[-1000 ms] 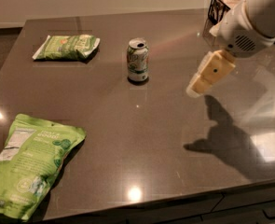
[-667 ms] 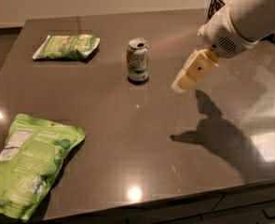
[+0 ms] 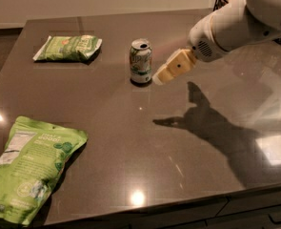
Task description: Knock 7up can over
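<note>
The 7up can [image 3: 141,61] stands upright on the dark table [image 3: 130,128], a little behind its middle. It has a silver top with a pull tab and a whitish-green label. My gripper [image 3: 160,77] comes in from the right on a white arm [image 3: 235,23]. Its cream-coloured tip is right beside the can's right side, about as high as the can's top, still a little short of it.
A flat green snack bag [image 3: 68,47] lies at the back left of the table. A larger green bag [image 3: 30,168] lies at the front left corner. The arm casts a shadow [image 3: 211,123] on the table to the right of the can.
My gripper has moved left and down toward the can, from well to its right to right beside it. The can still stands upright in the same place.
</note>
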Controlling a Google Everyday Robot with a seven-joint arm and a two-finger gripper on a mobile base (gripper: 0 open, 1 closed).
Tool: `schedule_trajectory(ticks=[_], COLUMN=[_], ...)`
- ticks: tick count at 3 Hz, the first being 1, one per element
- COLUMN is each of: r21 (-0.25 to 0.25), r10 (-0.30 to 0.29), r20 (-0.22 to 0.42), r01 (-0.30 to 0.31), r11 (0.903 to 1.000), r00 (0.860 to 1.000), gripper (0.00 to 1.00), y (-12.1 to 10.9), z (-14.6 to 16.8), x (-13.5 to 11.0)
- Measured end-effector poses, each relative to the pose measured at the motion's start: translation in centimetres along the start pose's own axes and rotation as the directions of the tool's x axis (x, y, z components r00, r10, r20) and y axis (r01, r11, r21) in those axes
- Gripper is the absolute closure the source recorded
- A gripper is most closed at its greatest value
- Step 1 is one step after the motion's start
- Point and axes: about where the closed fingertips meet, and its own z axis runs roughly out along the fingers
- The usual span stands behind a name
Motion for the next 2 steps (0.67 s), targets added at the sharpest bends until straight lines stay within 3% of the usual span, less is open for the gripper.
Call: schedule_trajectory(ticks=[2], r21=[0.049], r10=[0.058], r20=[0.055], r01=[-0.060], r11=[0.9970], r00=[0.997], gripper=[0.00], y=[-1.5], z=[5.4], x=[-2.2])
